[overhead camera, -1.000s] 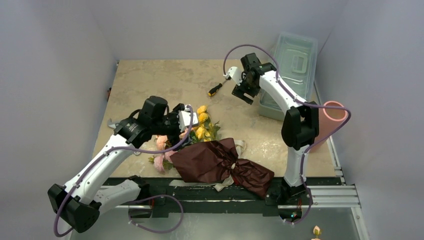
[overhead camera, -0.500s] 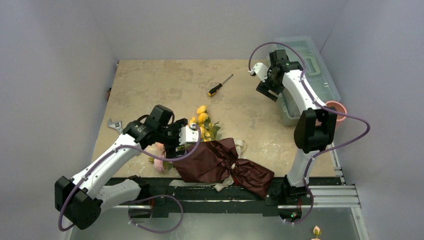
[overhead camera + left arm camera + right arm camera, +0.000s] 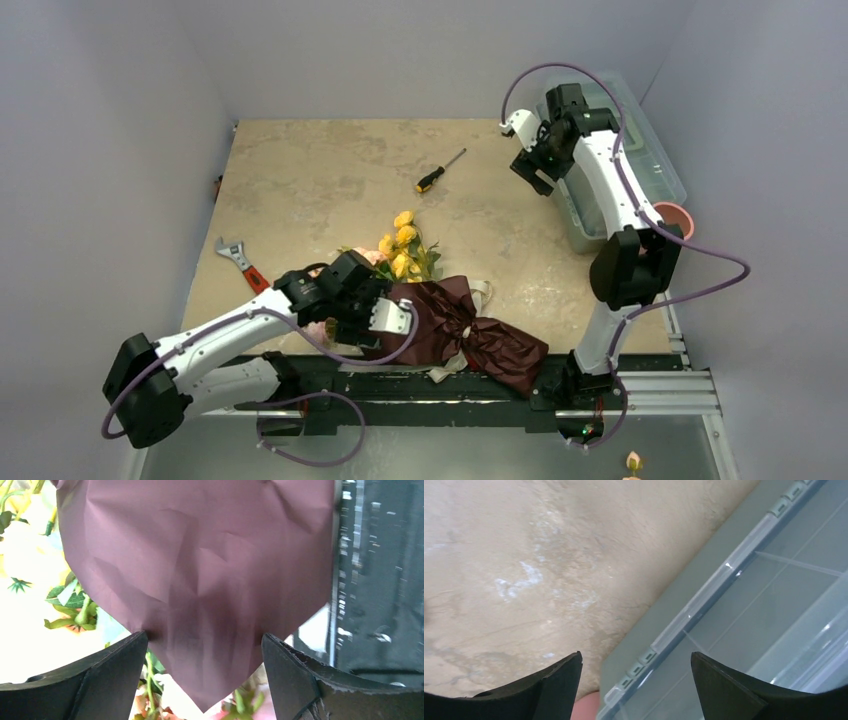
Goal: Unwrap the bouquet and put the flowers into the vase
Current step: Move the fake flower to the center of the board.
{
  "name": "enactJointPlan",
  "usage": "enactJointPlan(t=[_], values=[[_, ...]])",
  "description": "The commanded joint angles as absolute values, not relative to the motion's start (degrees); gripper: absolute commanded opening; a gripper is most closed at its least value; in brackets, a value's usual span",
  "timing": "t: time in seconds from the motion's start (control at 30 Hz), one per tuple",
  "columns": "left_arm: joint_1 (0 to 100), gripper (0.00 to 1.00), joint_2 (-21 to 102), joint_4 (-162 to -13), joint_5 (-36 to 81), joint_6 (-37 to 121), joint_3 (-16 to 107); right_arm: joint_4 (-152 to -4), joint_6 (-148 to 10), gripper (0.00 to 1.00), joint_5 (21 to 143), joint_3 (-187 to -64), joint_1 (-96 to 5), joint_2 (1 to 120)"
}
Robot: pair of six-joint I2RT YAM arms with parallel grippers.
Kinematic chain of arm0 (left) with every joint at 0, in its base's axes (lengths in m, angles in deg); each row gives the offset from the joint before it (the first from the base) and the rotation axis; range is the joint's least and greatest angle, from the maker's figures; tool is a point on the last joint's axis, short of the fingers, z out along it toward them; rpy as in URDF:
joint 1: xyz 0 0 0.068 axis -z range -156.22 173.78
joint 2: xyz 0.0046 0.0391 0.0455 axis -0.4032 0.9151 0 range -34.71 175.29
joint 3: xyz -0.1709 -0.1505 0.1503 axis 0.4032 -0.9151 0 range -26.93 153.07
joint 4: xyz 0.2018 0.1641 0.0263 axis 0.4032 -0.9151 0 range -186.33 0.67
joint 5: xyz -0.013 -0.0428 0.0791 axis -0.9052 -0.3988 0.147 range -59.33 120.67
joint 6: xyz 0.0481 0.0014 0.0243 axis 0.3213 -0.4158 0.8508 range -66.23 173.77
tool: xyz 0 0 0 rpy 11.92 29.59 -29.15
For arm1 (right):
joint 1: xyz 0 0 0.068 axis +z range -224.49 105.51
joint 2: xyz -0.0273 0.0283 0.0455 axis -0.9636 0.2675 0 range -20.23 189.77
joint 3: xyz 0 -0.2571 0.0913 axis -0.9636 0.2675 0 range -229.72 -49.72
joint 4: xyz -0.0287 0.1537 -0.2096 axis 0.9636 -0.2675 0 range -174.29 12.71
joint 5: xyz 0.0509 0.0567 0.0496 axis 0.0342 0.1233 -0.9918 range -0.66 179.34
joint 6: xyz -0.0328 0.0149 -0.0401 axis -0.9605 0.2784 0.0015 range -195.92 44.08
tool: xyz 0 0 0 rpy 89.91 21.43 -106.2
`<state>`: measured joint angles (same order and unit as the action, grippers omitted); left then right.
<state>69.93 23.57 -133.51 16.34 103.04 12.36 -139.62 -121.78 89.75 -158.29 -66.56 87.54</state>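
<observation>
The bouquet point(image 3: 465, 330) lies on its side at the near edge of the table point(image 3: 300, 180), right in front of the two arms. Its paper point(image 3: 420, 318) is dark red and crinkly. The paper is wide at the left end. It is pinched in at the middle, where a cream ribbon point(image 3: 482, 293) is tied round it. Then it spreads out again to the right. The flowers point(image 3: 402, 250) poke out of the wide end. The yellow and orange ones, with green leaves, lie a bit farther back. The pink ones lie close to the left arm, which hides part of them.

The left gripper point(image 3: 400, 318) is low, right at the wide end of the paper. In the left wrist view its two black fingers point(image 3: 110, 680) are wide apart. A pointed corner of the red paper sits between them, but they are not squeezing it.

The vase point(image 3: 675, 213) is pink and round. It stands at the right side of the table, just beside a clear box point(image 3: 640, 150), and the right arm hides most of it.

The right gripper point(image 3: 528, 172) hangs up high by the left edge of the box, well apart from the bouquet. Its fingers point(image 3: 549, 685) are wide apart too, and it has hold of nothing.

A screwdriver point(image 3: 440, 172) lies near the back of the table. A wrench point(image 3: 240, 262) lies at the left.
</observation>
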Motion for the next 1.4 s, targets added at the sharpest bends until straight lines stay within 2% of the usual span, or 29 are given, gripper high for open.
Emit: enactJointPlan(t=[0.0,0.17,0.33,0.53,0.6,0.77,0.97,1.13,1.23,1.37], values=[[70.58,0.82,29.78,-119.76,24.62,98.74,12.03,-144.71,-117.75,0.84,82.44,-160.07,-65.28,82.61],[70.06,0.65,40.14,-112.42,27.12,92.11,14.98,-145.91,-114.85,0.85,78.84,-161.00,-65.13,81.47],[62.76,0.58,50.84,-104.10,29.69,87.51,19.06,-146.00,-112.40,0.85,75.61,-162.48,-65.14,82.27],[53.62,0.55,62.27,-98.74,32.03,87.17,27.57,-145.74,-110.82,0.85,74.82,-163.87,-65.16,83.91],[51.55,0.56,65.40,-99.19,30.42,86.79,31.15,-145.65,-110.52,0.84,74.66,-164.64,-65.09,84.70],[45.33,0.66,65.18,-98.71,18.51,90.25,33.99,-145.96,-108.59,0.84,69.81,-164.90,-65.03,86.43],[40.90,0.72,57.97,-100.95,2.93,101.56,31.15,-141.75,-104.72,0.84,63.05,-163.79,-64.21,88.66],[40.72,0.75,53.69,-103.05,-0.23,112.18,28.94,-141.77,-104.08,0.84,56.41,-169.84,-63.54,95.51],[39.98,0.75,52.69,-103.35,-0.61,111.27,30.61,-141.26,-104.48,0.84,55.95,-172.96,-62.57,99.95],[37.93,0.75,47.97,-101.68,-3.30,98.51,32.68,-138.63,-104.45,0.81,55.87,-174.82,-61.23,101.83]])
